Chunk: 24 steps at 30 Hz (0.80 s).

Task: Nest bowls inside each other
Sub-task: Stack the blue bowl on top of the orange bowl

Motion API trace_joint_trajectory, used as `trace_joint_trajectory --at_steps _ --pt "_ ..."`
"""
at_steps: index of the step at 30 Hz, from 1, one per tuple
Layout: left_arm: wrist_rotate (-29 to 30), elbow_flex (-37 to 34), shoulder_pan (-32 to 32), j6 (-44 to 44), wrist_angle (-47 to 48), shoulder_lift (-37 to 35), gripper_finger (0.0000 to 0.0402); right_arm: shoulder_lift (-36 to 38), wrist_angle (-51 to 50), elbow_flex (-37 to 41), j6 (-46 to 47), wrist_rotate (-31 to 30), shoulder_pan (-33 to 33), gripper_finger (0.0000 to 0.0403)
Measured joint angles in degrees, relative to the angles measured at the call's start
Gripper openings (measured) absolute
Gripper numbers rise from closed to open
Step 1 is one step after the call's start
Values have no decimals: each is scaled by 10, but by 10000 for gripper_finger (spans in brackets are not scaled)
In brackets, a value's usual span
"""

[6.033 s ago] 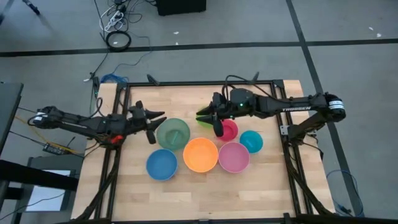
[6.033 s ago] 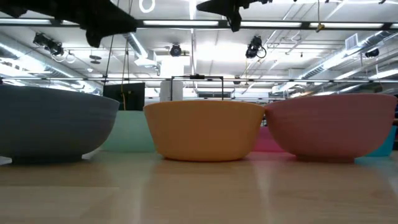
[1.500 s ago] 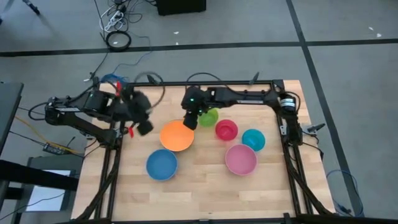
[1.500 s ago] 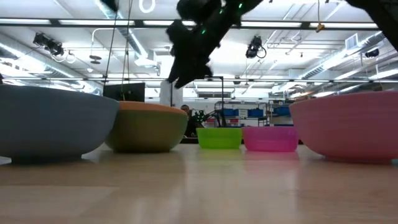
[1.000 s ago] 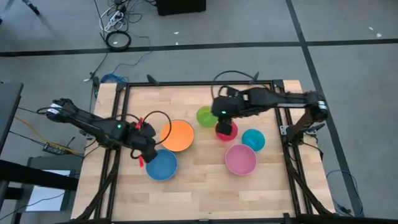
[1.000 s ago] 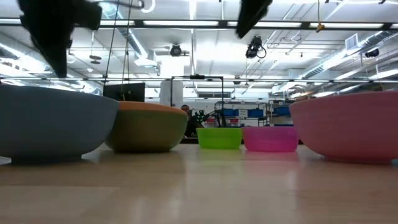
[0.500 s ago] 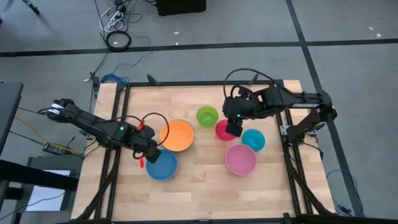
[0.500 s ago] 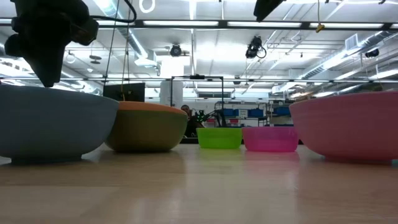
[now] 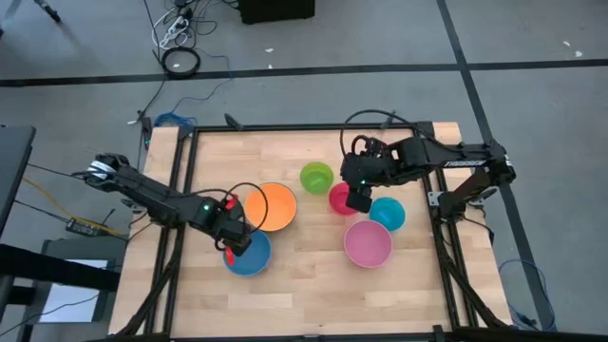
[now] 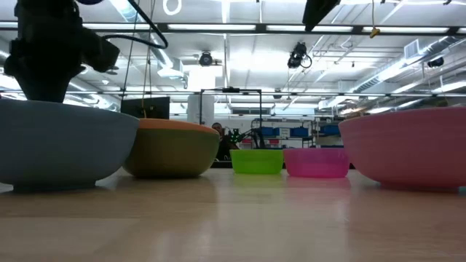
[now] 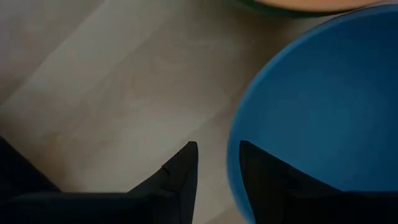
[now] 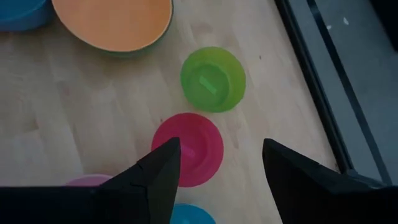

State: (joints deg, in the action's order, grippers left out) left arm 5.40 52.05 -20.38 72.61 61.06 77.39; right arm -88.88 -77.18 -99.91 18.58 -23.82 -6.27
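The blue bowl (image 9: pixel 248 253) sits on the table (image 9: pixel 285 299) just beside the orange bowl (image 9: pixel 271 206), which already lies inside the dark green one. My left gripper (image 11: pixel 217 168) straddles the blue bowl's rim, one finger inside and one outside, jaws apart and not yet pinching. If I close too shallow, I judge the rim could slip or the bowl tip against the orange one. Beyond the orange bowl, my right gripper (image 12: pixel 217 163) hangs spread wide and empty above the red bowl (image 12: pixel 188 148).
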Motion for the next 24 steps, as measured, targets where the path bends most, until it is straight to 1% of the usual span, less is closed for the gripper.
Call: trace_joint_trajectory --at_steps 7,12,14,16,20,24 --pt "0 0 0 -3 -53 55 127 -1 7 21 8 0 0 211" --pt "0 0 0 -8 -59 103 126 -1 11 21 8 0 0 210" --pt "-5 0 0 -18 -67 114 119 -1 11 21 8 0 0 210" --pt "-20 0 0 -36 -81 117 99 -1 12 21 8 0 0 210" --pt "-39 6 0 -64 -108 101 20 -1 13 21 5 -1 0 208" --pt "-38 19 0 -75 -91 74 10 -1 15 21 -2 -8 0 203"
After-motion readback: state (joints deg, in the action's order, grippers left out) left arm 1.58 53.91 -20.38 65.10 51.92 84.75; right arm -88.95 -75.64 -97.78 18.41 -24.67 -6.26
